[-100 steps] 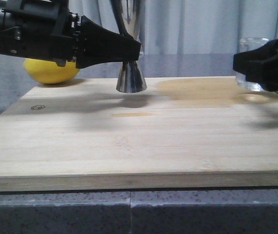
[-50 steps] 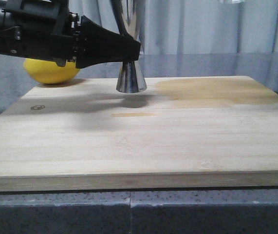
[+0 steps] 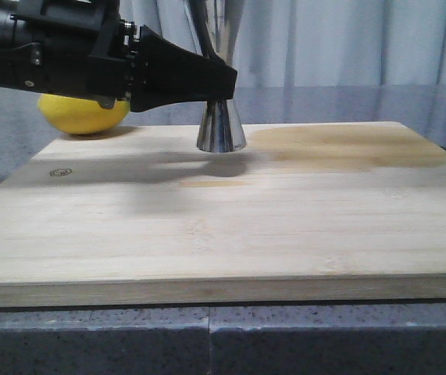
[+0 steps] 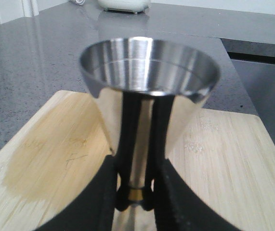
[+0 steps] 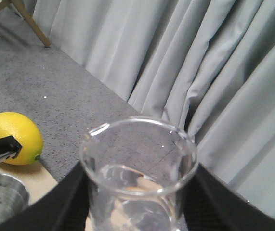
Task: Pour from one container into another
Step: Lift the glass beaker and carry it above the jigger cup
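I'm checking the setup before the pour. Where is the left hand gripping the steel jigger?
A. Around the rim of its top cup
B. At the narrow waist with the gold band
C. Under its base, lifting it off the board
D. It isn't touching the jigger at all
B: in the left wrist view the left hand has its black fingers closed on either side of the jigger at the gold-banded waist, well below the open top cup.
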